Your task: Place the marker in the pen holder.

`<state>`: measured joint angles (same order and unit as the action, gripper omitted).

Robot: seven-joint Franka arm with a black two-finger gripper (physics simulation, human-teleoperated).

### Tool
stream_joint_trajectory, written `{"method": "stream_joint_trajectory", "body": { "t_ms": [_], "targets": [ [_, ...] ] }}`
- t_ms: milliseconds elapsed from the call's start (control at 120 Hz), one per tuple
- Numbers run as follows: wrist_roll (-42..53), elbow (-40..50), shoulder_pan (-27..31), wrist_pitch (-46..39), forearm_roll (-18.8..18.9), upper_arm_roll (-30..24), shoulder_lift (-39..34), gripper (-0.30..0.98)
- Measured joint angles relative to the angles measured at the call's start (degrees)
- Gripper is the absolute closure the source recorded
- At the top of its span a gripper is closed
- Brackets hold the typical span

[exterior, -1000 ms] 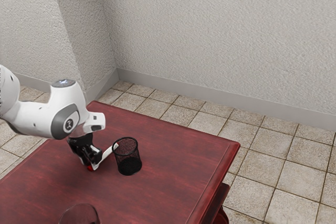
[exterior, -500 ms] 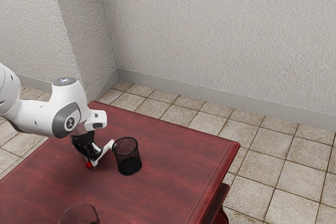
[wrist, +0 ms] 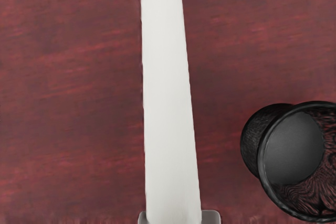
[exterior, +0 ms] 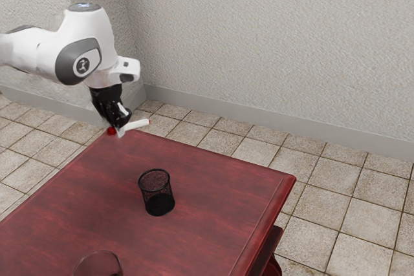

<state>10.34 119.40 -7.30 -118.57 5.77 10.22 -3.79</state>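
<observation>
Marker (exterior: 137, 124) held in the air, at the worktop's (exterior: 213, 179) far corner as seen in the exterior view; jaws clamped on its barrel, close to one end, w/ a fingertip against either side in the wrist view. Step in hand (judged): transport to the pen holder (exterior: 156, 193), then insertion. Best done by carrying the marker toward the near side and the exterior view's right at a safe ht., turning the wrist until the barrel is approx. vert., centring the free end over the mouth, then lowering slowly and letting go only once that end is well inside the rim. N.B. if left flat, the barrel would prob. lie across the rim or tip the light mesh cup; a grip so near one end may also let it pivot on contact. Orientation: long axis near horiz., rising slightly toward the exterior view's right, where the free, red-tipped end points; a second red part sits at the gripped end. Which end is the cap: cannot tell. Farther out: pen holder upright, mouth up, well apart from the marker, on the near side of it; nearer again, a clear rounded object (exterior: 97, 264), partly cut off by the frame; beyond the worktop, tiled floor (exterior: 349, 185) and pale wall (exterior: 272, 43).
</observation>
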Motion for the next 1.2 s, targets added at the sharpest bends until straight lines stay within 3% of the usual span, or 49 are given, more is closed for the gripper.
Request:
{"method": "stream_joint_trajectory", "body": {
  "t_ms": [242,442,642,1200],
  "targets": [
    [-2.17,-15.35,-2.84,27.83,9.04,-3.05,11.46,0.79],
    [-2.37,-25.29,-1.56,40.95,12.05,-4.75,19.26,0.79],
    [-2.03,-31.33,-2.15,47.04,12.73,-9.47,23.4,0.79],
    [-1.27,-31.08,-7.05,54.61,10.75,-12.14,24.79,0.79]
  ]
}}
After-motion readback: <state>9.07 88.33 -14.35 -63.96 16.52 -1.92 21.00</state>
